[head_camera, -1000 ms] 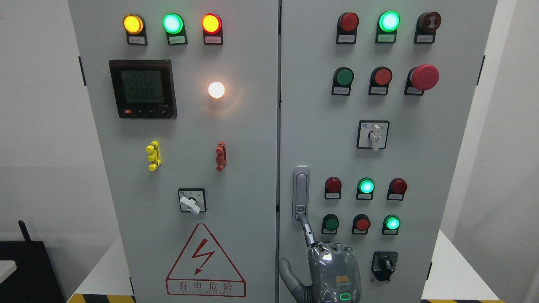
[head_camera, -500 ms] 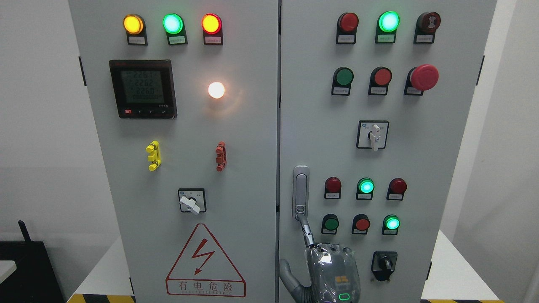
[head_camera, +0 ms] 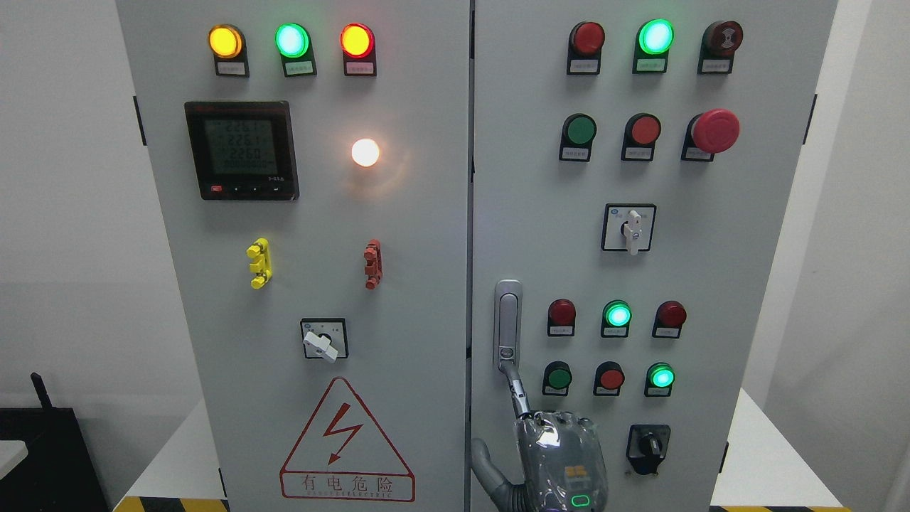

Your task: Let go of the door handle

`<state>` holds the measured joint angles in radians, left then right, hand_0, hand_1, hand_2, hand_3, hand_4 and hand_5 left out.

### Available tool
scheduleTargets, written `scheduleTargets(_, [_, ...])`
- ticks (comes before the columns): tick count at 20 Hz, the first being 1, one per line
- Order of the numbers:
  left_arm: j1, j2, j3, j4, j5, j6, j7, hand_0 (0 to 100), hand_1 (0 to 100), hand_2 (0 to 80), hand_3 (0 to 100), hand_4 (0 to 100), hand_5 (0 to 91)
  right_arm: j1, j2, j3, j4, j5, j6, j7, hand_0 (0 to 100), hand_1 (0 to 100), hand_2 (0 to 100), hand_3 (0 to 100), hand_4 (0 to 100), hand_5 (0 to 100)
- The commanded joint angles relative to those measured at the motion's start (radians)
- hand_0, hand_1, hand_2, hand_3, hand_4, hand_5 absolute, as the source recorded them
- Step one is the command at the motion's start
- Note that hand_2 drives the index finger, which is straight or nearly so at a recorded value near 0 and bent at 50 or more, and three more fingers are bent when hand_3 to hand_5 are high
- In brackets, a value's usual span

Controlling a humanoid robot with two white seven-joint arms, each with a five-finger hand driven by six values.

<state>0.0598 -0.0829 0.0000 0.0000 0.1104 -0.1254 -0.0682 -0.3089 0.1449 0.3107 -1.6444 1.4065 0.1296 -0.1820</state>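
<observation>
Door handle (head_camera: 507, 326) sits upright on the right cabinet door (head_camera: 753, 284), just beside the centre seam w/ the left door. Right robot hand (head_camera: 558, 455) is below it, one finger (head_camera: 518, 390) stretched up, tip touching the handle's lower end; other fingers curled, gripping nothing. Prob. the last contact before letting go.

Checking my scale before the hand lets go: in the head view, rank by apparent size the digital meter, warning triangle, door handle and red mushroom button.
1. Warning triangle
2. Digital meter
3. Door handle, a tall, narrow strip
4. Red mushroom button

All sit on the same cabinet front, so nearness barely distorts this.
</observation>
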Motion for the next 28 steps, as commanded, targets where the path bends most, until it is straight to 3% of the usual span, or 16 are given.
scheduleTargets(1, [0.0, 0.0, -0.012, -0.015, 0.0, 0.0, -0.001, 12, 39, 0.0, 0, 0, 0.0, 0.004, 0.001, -0.001, 0.0, 0.0, 0.001, 0.001, 38, 33, 6, 100, 100, 99])
scheduleTargets(10, [0.0, 0.0, -0.012, -0.015, 0.0, 0.0, -0.001, 12, 39, 0.0, 0, 0, 0.0, 0.004, 0.001, -0.001, -0.002, -0.001, 0.001, -0.001, 38, 33, 6, 100, 100, 99])
scheduleTargets(16, [0.0, 0.0, -0.012, -0.015, 0.0, 0.0, -0.001, 12, 39, 0.0, 0, 0, 0.0, 0.002, 0.001, -0.002, -0.008, -0.004, -0.002, -0.037, 38, 33, 6, 100, 100, 99])
scheduleTargets(24, [0.0, 0.0, -0.012, -0.015, 0.0, 0.0, -0.001, 12, 39, 0.0, 0, 0, 0.0, 0.016, -0.001, 0.001, -0.026, -0.008, -0.008, -0.042, 38, 32, 7, 100, 100, 99])
scheduleTargets(26, [0.0, 0.0, -0.012, -0.015, 0.0, 0.0, -0.001, 12, 39, 0.0, 0, 0, 0.0, 0.02, 0.001, -0.001, -0.028, -0.008, -0.015, -0.069, 38, 32, 10, 100, 100, 99])
scheduleTargets(28, [0.0, 0.0, -0.012, -0.015, -0.002, 0.0, -0.001, 12, 39, 0.0, 0, 0, 0.0, 0.022, 0.001, -0.002, -0.028, -0.009, -0.019, -0.109, 39, 33, 27, 100, 100, 99])
